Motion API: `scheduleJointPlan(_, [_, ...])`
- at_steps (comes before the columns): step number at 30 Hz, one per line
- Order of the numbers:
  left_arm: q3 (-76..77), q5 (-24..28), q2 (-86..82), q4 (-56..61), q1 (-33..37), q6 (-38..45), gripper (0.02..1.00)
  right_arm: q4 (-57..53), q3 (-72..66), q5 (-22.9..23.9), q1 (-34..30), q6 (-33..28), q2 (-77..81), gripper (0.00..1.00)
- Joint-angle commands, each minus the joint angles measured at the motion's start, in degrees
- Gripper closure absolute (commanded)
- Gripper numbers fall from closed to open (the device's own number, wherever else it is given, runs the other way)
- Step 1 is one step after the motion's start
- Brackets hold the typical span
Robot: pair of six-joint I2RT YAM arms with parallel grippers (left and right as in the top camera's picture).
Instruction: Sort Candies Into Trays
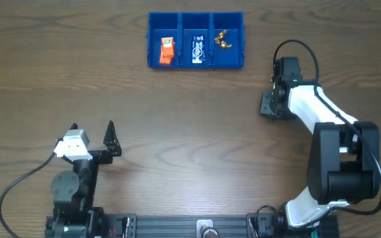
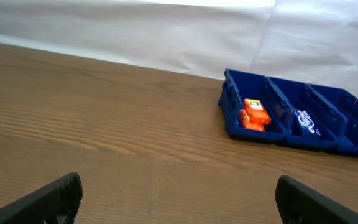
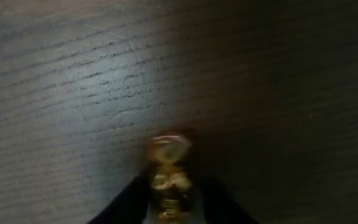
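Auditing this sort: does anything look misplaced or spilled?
Nothing stands out. In the blue tray, orange candy, blue candy and gold candy each sit in separate compartments. The only piece outside is the gold-wrapped candy between the right gripper's fingers.

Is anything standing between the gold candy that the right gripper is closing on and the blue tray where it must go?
Nothing visible does. The gold candy is between the right gripper's closing fingers, and only bare table lies between it and the tray, whose right compartment is open from above.
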Motion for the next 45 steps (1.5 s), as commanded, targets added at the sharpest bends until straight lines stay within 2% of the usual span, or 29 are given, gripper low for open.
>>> scheduleJointPlan(1, [-0.9,-0.11,-0.44,-2.4,0.13,-0.22,0.02,0.13,-0.33,0.07,-0.17,1.31,0.98,0.779])
scheduleJointPlan(4, [-0.9,-0.11,-0.44,-2.4,0.13,-0.22,0.02,-0.39,-0.15,-1.88,0.28,1.27,0.04,0.798])
scheduleJointPlan(7, [-0.9,-0.11,-0.44,-2.4,0.13,-0.22,0.02,-2.25,-0.02,-1.6,5.27,1.31,-10.14,0.82])
scheduleJointPlan(9, [-0.9,-0.11,-0.44,-2.4,0.13,-0.22,0.02,-4.57,2.93,2.6,12.04,2.86,-20.83,0.827])
scheduleJointPlan(11, [-0.9,-0.11,-0.44,-2.4,0.13,-0.22,0.02,-7.67,11.96,3.63,15.78,2.99,-23.08,0.822])
scheduleJointPlan(14, [-0.9,-0.11,-0.44,-2.4,0.13,-0.22,0.023,-9.25,26.82,5.03,15.78,2.51,-15.93,0.822])
scheduleJointPlan(16, [-0.9,-0.11,-0.44,-2.4,0.13,-0.22,0.023,-10.34,41.44,5.77,15.72,1.49,-3.89,0.816])
scheduleJointPlan(20, [-0.9,-0.11,-0.44,-2.4,0.13,-0.22,0.02,-9.49,54.86,5.75,15.56,1.46,13.88,0.814])
scheduleJointPlan(24, [-0.9,-0.11,-0.44,-2.4,0.13,-0.22,0.023,-6.86,55.56,5.77,15.34,4.13,22.27,0.814])
scheduleJointPlan(31, [-0.9,-0.11,-0.44,-2.4,0.13,-0.22,0.02,-6.47,55.54,5.86,14.51,4.04,23.52,0.805])
scheduleJointPlan(37, [-0.9,-0.11,-0.44,-2.4,0.13,-0.22,0.02,-6.88,55.34,5.97,14.45,4.04,23.71,0.759])
scheduleJointPlan(38, [-0.9,-0.11,-0.44,-2.4,0.13,-0.22,0.02,-6.88,55.34,5.97,14.45,4.04,23.71,0.709])
scheduleJointPlan(39, [-0.9,-0.11,-0.44,-2.4,0.13,-0.22,0.02,-6.91,55.34,5.95,14.43,4.04,23.69,0.557])
scheduleJointPlan(43, [-0.9,-0.11,-0.44,-2.4,0.13,-0.22,0.02,-9.38,55.28,5.33,14.4,-1.36,19.23,0.141])
scheduleJointPlan(45, [-0.9,-0.11,-0.44,-2.4,0.13,-0.22,0.02,-9.6,52.83,5.7,13.77,-2.67,11.82,0.034])
